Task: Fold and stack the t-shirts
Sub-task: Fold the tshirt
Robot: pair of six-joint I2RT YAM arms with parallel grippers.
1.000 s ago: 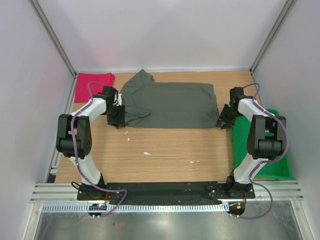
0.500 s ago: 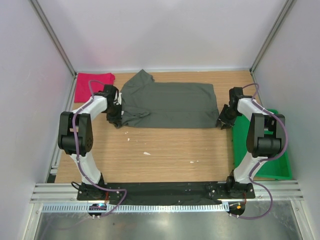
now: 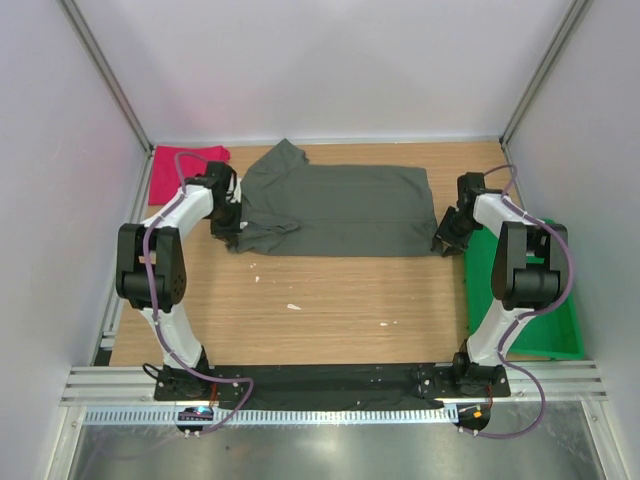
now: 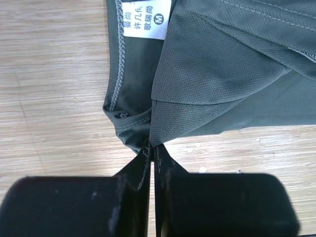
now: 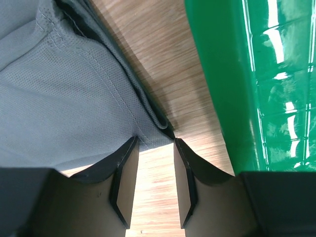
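**Grippers at the grey shirt's near corners**

At the near right of the table (image 3: pixel 330 300) sits the green tray (image 3: pixel 560 335). The left gripper (image 4: pixel 152 148), fingers pressed together, pinches the near-left corner of the dark grey-olive t-shirt (image 3: pixel 340 210) (its size label shows just beyond). The right gripper (image 5: pixel 155 140) is spread, straddling the near-right corner. Farther back, the pinkish-red t-shirt (image 3: pixel 187 170) lies in the far-left corner.

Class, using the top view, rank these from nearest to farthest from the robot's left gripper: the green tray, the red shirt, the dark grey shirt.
1. dark grey shirt: spread across the table's middle; the left gripper is shut on its near-left corner.
2. red shirt: far-left corner, a little beyond the gripper.
3. green tray: right edge, across the table.
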